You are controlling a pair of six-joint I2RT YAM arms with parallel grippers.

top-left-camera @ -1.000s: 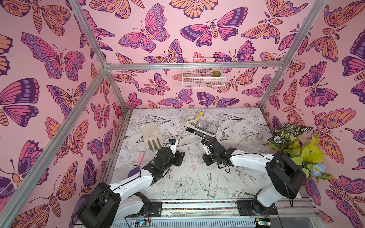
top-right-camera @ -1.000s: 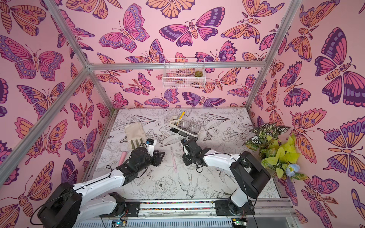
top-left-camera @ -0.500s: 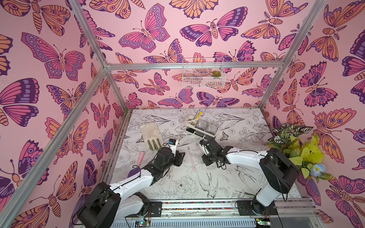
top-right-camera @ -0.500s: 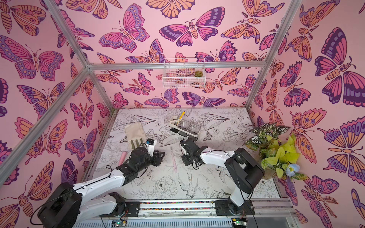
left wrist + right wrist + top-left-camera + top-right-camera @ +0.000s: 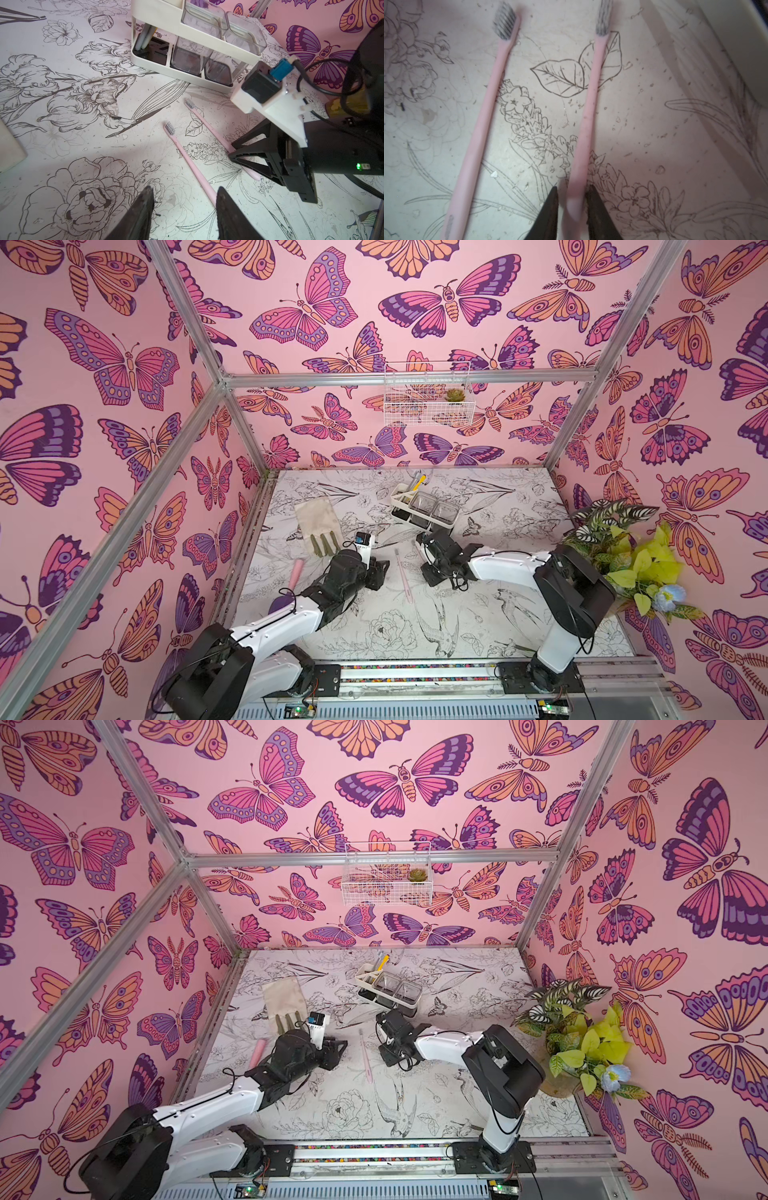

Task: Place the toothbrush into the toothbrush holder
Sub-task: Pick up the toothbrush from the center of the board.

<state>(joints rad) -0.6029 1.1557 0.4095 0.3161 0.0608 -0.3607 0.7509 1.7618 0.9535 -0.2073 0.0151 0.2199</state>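
Note:
Two pink toothbrushes lie side by side on the table in front of the white toothbrush holder. My right gripper is low over the table, shut on the tail of the handle of the toothbrush nearer the holder, whose bristles point toward it. The other toothbrush lies free. My left gripper is open just left of that free brush's handle end, with nothing between its fingers.
A yellow toothbrush stands in the holder's slot section. A beige glove and a pink tube lie at the left. A leafy plant fills the right edge. A white wire basket hangs on the back wall.
The right arm's elbow has shifted slightly to the left while its gripper stayed at the toothbrush handle. The left arm has not moved.

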